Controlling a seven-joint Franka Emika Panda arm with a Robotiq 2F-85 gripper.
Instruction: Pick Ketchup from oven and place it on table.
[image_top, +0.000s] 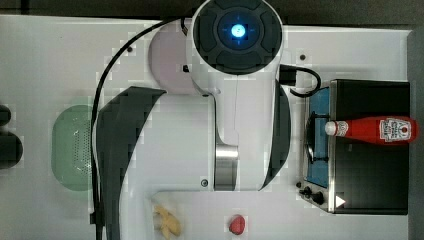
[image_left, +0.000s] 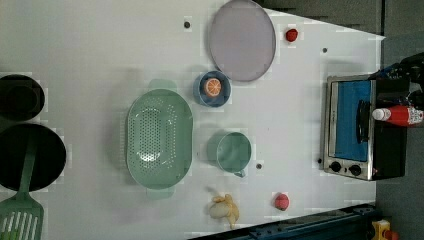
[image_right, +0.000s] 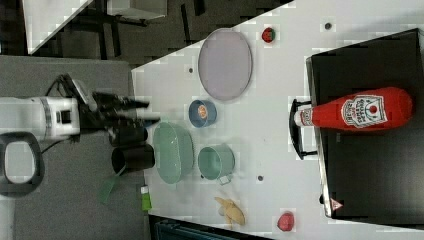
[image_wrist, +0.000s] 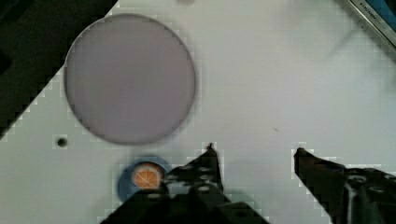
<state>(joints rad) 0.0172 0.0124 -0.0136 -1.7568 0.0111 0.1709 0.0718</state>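
Note:
The Ketchup (image_top: 372, 130), a red bottle with a white cap, lies on its side on the black top of the oven (image_top: 370, 170), cap over the door's handle. It also appears in the left view as the Ketchup (image_left: 400, 115) on the oven (image_left: 350, 130), and in the right view as the Ketchup (image_right: 357, 112) on the oven (image_right: 370, 170). My gripper (image_wrist: 254, 151) is open with nothing between its fingers, over bare white table (image_wrist: 280, 70). In the right view the gripper (image_right: 150, 112) is far from the oven, toward the right view's left.
On the table (image_left: 75, 40) stand a lilac plate (image_left: 242, 40), a blue bowl with an orange slice (image_left: 212, 88), a green colander (image_left: 159, 138) and a green cup (image_left: 232, 151). A banana (image_left: 225, 207), two red fruits (image_left: 281, 201) and black pots (image_left: 30, 155) lie around the edges.

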